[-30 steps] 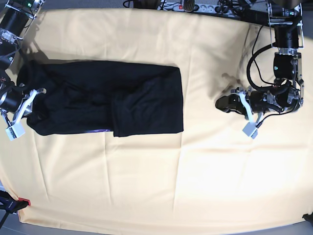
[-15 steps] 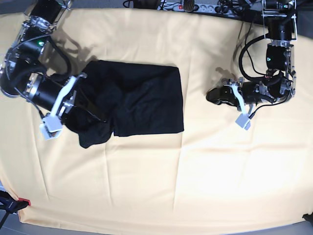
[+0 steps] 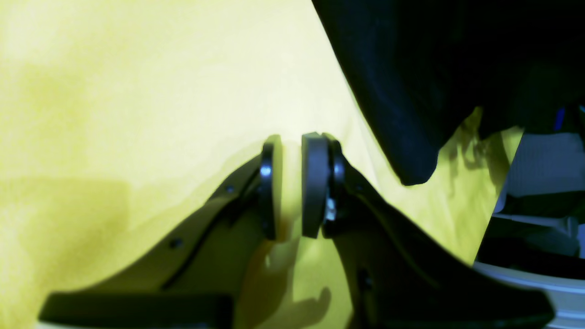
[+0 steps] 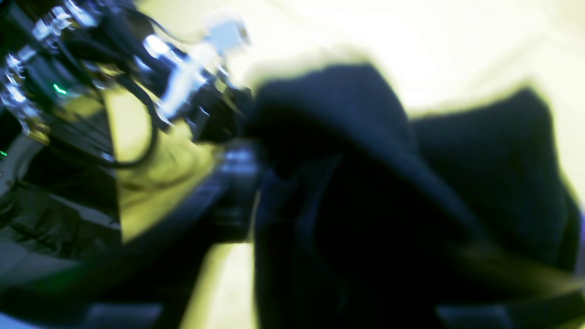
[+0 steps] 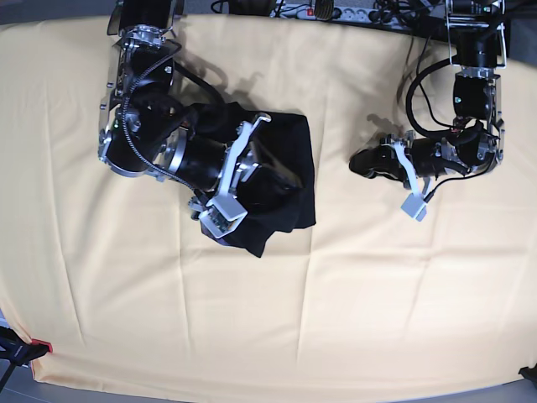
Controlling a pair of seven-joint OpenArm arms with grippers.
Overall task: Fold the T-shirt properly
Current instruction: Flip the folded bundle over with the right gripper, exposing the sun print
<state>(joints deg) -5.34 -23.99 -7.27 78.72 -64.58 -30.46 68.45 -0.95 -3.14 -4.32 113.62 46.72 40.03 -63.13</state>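
The T-shirt is seen in the base view as a bunched black heap on the yellow cloth that covers the table, a little left of centre in that view. Its right edge is straight and lies flat, while its left part is gathered up beneath the right arm, which reaches over it from the upper left. The right gripper is held in the air over the heap, its dark fingers near the shirt's right edge. In the right wrist view the picture is badly blurred; dark fabric is seen draped close before the camera, but whether that claw is pinching the cloth or merely lying against it cannot be told. The left gripper is held low over bare cloth, well apart from the shirt, on the right of the base view. In the left wrist view its two black pads are shown nearly pressed together, with only a thin strip of yellow between them and nothing pinched. An edge of the shirt is visible beyond them at the upper right of that view, not touched by the pads. Cables and a power strip are seen past the far edge of the table.
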